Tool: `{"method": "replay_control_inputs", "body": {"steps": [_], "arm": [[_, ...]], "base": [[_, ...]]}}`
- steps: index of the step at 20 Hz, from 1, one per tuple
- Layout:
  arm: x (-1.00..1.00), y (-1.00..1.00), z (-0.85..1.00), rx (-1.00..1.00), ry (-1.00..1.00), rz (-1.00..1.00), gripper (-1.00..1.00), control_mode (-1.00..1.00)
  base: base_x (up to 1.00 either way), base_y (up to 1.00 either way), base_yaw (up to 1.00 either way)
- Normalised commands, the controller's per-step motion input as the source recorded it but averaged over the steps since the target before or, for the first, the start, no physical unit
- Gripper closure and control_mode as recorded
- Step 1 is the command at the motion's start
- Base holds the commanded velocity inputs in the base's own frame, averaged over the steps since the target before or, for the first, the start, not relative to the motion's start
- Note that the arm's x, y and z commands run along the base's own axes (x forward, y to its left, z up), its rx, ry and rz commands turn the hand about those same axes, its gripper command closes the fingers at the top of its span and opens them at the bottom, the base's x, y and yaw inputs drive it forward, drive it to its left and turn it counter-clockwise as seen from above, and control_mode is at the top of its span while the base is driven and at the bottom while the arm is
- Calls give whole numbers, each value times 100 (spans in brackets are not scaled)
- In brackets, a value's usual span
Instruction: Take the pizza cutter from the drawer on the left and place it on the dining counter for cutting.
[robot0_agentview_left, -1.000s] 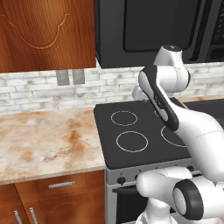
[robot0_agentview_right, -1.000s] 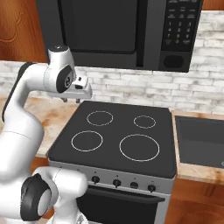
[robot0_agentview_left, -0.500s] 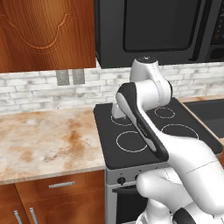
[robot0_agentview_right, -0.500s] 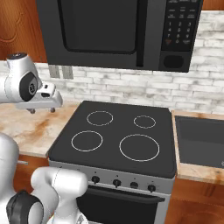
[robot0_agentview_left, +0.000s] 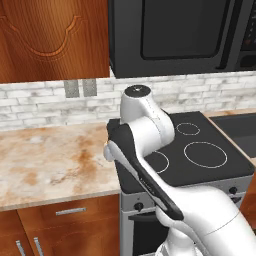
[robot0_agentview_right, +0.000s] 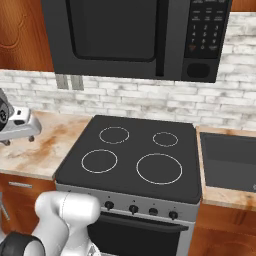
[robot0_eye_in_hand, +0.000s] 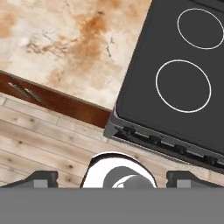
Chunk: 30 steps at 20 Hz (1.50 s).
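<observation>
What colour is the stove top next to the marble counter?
Black, with thin white burner rings; the stove top shows best in the right base view.

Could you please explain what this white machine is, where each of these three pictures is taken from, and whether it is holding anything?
It is a white robot arm on a base that can drive, in a rendered kitchen. Two pictures come from cameras on that base, behind the arm to its left and right. The third comes from a camera on its hand, looking down past the gripper, whose two dark fingertips stand wide apart with nothing between them. Ahead are a black cooktop with four ring marks, a microwave above it, and a marble worktop to the left. Under that worktop is a closed drawer with a short silver handle. The hand camera also shows the wooden floor.
</observation>
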Motion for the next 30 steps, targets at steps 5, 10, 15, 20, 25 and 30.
{"method": "replay_control_inputs", "body": {"steps": [5,10,15,20,25,30], "arm": [[-9,77,-60,-19,-4,29,-100,-100],[-2,70,-60,-22,0,32,-100,-100],[-6,57,-40,-18,0,33,-100,-100],[-35,31,-43,-15,-8,36,-100,-100],[-30,34,-55,-16,-9,36,-100,-100],[-1,2,-58,-9,-13,36,-100,-100]], "base": [[0,0,0],[0,0,0],[0,0,0],[0,0,0],[0,0,0],[0,0,0]]}}
